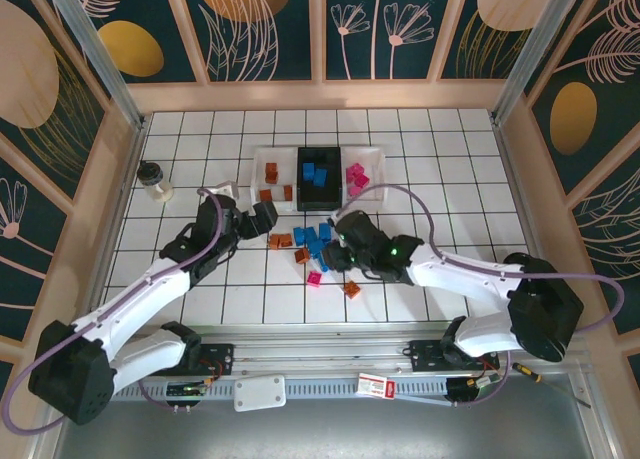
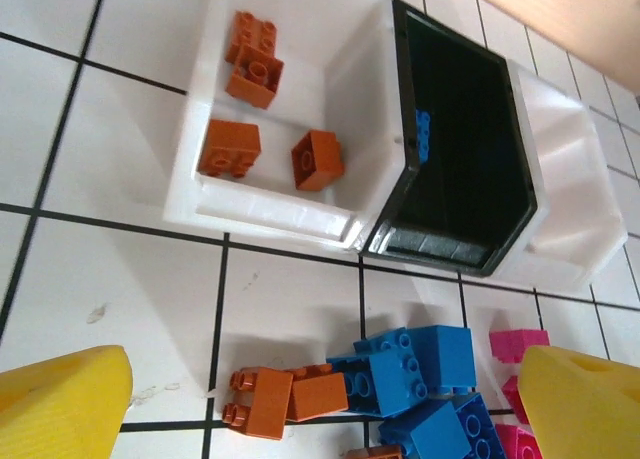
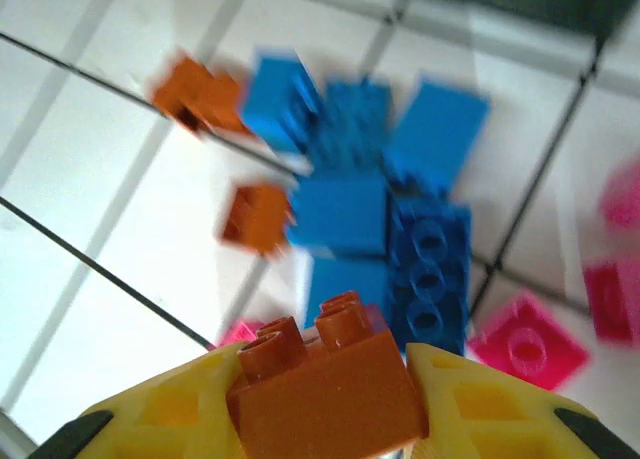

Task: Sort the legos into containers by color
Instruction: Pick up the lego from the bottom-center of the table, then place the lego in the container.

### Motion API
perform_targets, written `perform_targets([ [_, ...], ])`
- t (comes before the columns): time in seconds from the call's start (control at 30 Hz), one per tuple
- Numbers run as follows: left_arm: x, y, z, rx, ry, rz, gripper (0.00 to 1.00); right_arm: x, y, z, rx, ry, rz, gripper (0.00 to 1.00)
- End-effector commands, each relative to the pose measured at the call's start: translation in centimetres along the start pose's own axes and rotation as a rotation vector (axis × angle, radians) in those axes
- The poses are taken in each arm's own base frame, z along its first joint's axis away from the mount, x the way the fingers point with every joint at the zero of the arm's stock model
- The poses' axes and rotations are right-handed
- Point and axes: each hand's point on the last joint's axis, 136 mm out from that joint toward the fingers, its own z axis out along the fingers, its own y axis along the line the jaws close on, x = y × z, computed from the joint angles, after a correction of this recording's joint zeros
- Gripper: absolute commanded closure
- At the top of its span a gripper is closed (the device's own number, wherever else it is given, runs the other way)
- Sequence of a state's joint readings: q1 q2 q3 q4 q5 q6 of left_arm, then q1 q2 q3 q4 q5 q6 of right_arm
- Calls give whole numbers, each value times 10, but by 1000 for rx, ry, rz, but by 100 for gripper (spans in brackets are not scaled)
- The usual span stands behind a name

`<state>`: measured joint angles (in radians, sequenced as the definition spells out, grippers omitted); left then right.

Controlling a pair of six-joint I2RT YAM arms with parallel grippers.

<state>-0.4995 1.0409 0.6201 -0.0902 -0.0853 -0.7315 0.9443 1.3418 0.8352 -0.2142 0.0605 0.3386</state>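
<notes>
On the white tiled table (image 1: 440, 179), we see three trays in a row at the far side. The left white tray (image 1: 258, 164) has orange-brown bricks in it, and from the left wrist view we count four. The black tray (image 1: 320, 201) sits in the middle, touching both white ones, and it has blue bricks inside. The right white tray (image 1: 378, 159) has pink bricks.

Just in front of the trays lies a heap of loose bricks (image 1: 312, 241). Most of them are blue, with some orange-brown ones on its left side. A pink one and an orange-brown one lie apart, a bit nearer to the arms.

We see the left claw (image 1: 262, 217) over the tiles, between the left white tray and the heap. Its yellow fingers (image 2: 60, 399) stand as wide apart as can be, and it has nothing in it.

We see the right claw (image 3: 320, 404) at the right side of the heap. Its two yellow fingers press on both sides of one orange-brown brick (image 3: 320, 384), studs up. The heap under it looks blurry.

A small jar (image 1: 154, 179) with a dark lid stands far off to the left.
</notes>
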Motion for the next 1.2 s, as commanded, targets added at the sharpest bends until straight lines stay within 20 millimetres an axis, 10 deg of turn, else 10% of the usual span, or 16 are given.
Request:
perform_targets([
  [0.0, 3, 26, -8, -96, -31, -37, 1, -75, 15, 3, -51, -142, -53, 75],
  [0.27, 6, 39, -25, -133, -51, -50, 1, -187, 17, 106, -105, -186, -23, 75],
  [0.47, 14, 44, -30, -121, -47, -67, 2, -212, 9, 170, -109, -158, 19, 68],
  [0.57, 16, 43, -31, -103, -44, -68, 1, -217, 11, 183, -117, -163, 42, 48],
  [0.87, 29, 29, -13, -39, 32, -12, 1, -226, 14, 135, -135, -249, 71, 33],
  [1.17, 51, 9, 41, 9, 178, 72, 26, -161, -13, 64, -88, -281, 127, 33],
])
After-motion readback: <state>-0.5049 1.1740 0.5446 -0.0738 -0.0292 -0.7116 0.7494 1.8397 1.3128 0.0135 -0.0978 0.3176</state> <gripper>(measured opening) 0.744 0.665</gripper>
